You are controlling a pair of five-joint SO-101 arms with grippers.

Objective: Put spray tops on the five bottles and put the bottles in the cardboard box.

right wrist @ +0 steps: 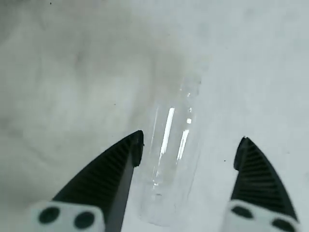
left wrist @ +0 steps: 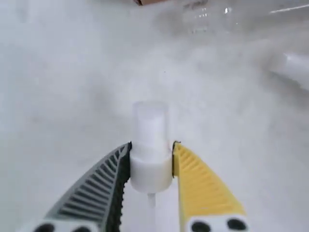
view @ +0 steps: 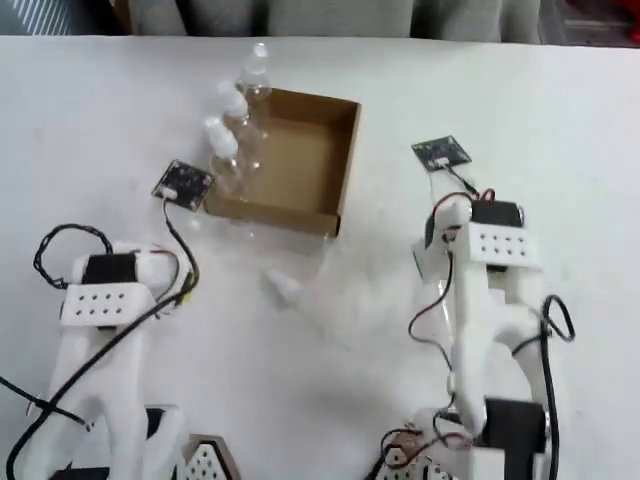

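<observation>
My left gripper (left wrist: pixel 151 147) is shut on a white spray top (left wrist: pixel 151 125), held just above the white table. Ahead of it lies a clear capless bottle (left wrist: pixel 207 14) near the cardboard box (view: pixel 300 160), with another loose spray top (left wrist: pixel 294 67) beside it. That loose top (view: pixel 283 285) lies in front of the box in the high view. My right gripper (right wrist: pixel 191 140) is open, its black fingers on either side of a clear bottle (right wrist: pixel 171 164) lying on the table. Three bottles with spray tops (view: pixel 235 125) lean at the box's left side.
The box's front wall (view: pixel 275 212) stands between the two arms. The left arm (view: pixel 105 300) and the right arm (view: pixel 490 280) rise from the near edge. Loose cables (view: pixel 60 245) hang beside the left arm. Bare table lies right of the box.
</observation>
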